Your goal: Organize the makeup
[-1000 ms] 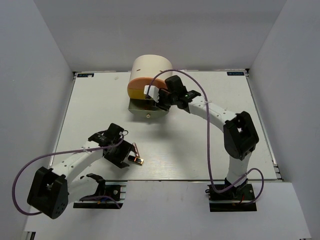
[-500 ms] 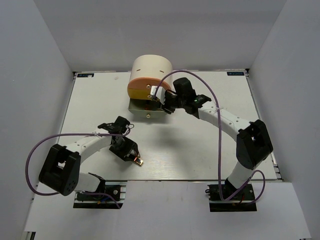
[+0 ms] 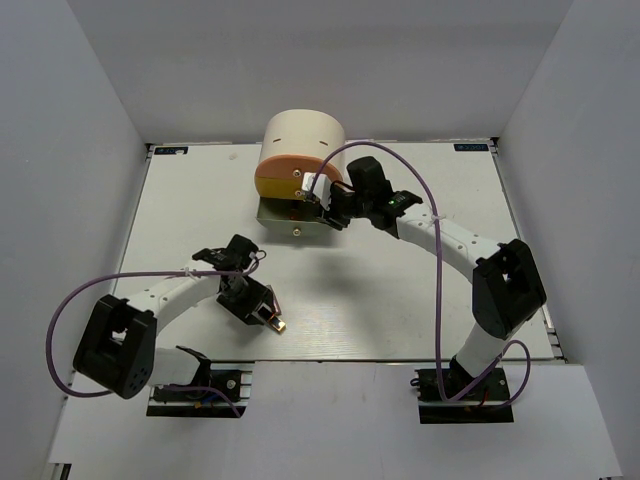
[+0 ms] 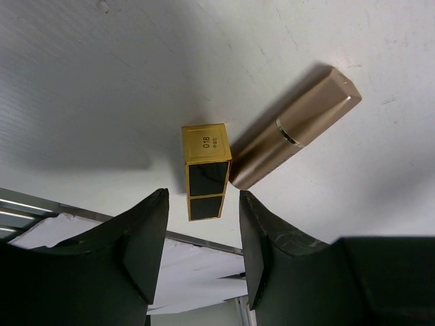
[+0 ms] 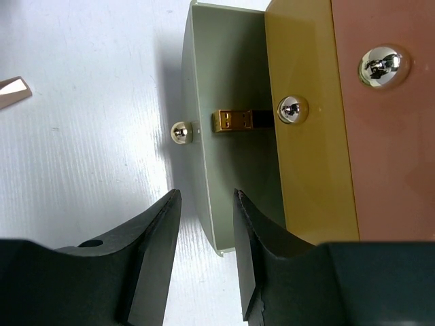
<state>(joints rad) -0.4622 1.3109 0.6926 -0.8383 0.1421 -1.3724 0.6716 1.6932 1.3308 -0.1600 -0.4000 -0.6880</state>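
A gold-and-black case point(image 4: 205, 173) lies on the white table beside a copper lipstick point(image 4: 292, 129), and the two touch. My left gripper point(image 4: 202, 204) is open, its fingertips on either side of the case's near end with a gap on each side. In the top view the left gripper point(image 3: 266, 311) is over the case point(image 3: 277, 323) near the front edge. My right gripper point(image 5: 204, 204) is open and straddles the front wall of the pulled-out grey-green drawer point(image 5: 204, 102), touching neither face. A second gold-and-black case point(image 5: 234, 120) lies inside that drawer.
The cream cylindrical box point(image 3: 303, 140) stands at the back centre with its bottom drawer point(image 3: 290, 218) pulled out. Above that drawer sit a yellow drawer point(image 5: 306, 170) and an orange one point(image 5: 387, 149), each with a chrome knob. The table's front edge lies just in front of the left gripper.
My left gripper has come down around the case's end and its jaws have narrowed. The right gripper moved to the open drawer's front a second ago and has since moved a little up and sideways.
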